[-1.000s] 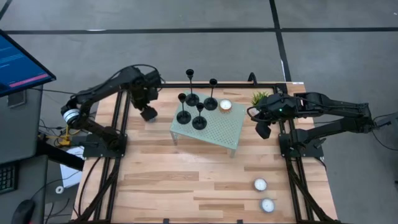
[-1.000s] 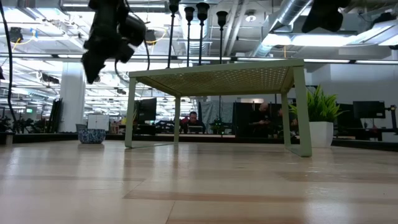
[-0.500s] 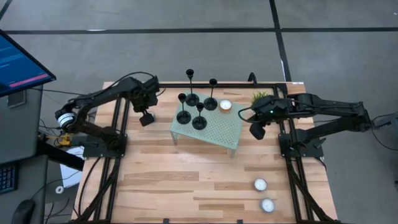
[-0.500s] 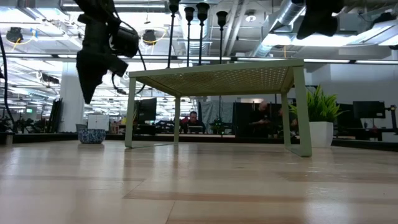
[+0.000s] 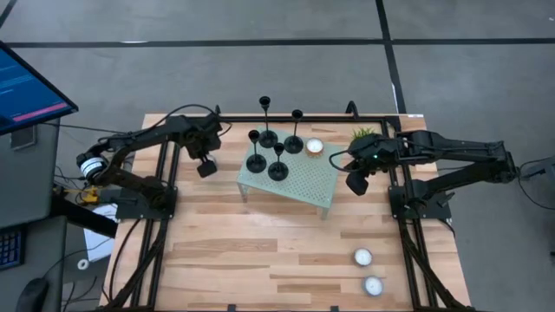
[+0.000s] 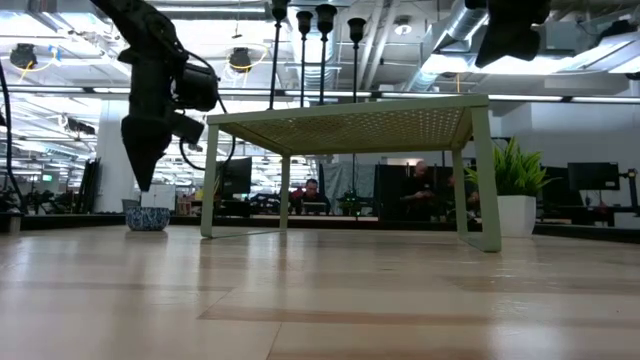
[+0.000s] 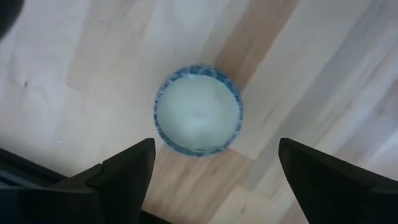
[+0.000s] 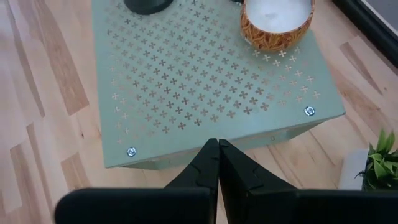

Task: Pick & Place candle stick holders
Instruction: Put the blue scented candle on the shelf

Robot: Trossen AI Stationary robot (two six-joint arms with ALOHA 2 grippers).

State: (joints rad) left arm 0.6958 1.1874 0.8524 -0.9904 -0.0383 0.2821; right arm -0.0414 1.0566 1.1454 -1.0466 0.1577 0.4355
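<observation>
Candle stick holders (image 5: 270, 147): four black ones, grouped upright on the far-left part of a small green perforated stand (image 5: 303, 184) in the middle of the wooden desk (image 5: 260, 251). None gripped, none touched. Differing stem heights, plain in the low view as thin rods rising above the stand top. Sharing the stand, an orange-patterned candle cup (image 8: 277, 18) just beside the holders.

Left pincer (image 5: 205, 167) hanging over bare desk to the left of the stand, fingers (image 7: 124, 174) spread wide, pointed straight down at a small blue-rimmed candle bowl (image 7: 198, 111) and just above it in the low view. Spread that wide probably to clear a round rim or a disc base on the way down.

Right pincer (image 8: 217, 163) closed tight and empty, hovering at the stand's right edge, apart from it, seemingly waiting out of the way.

Off the stand: a small potted plant (image 5: 362, 136) at the far right corner, two white tealights (image 5: 368, 271) near the front right.
</observation>
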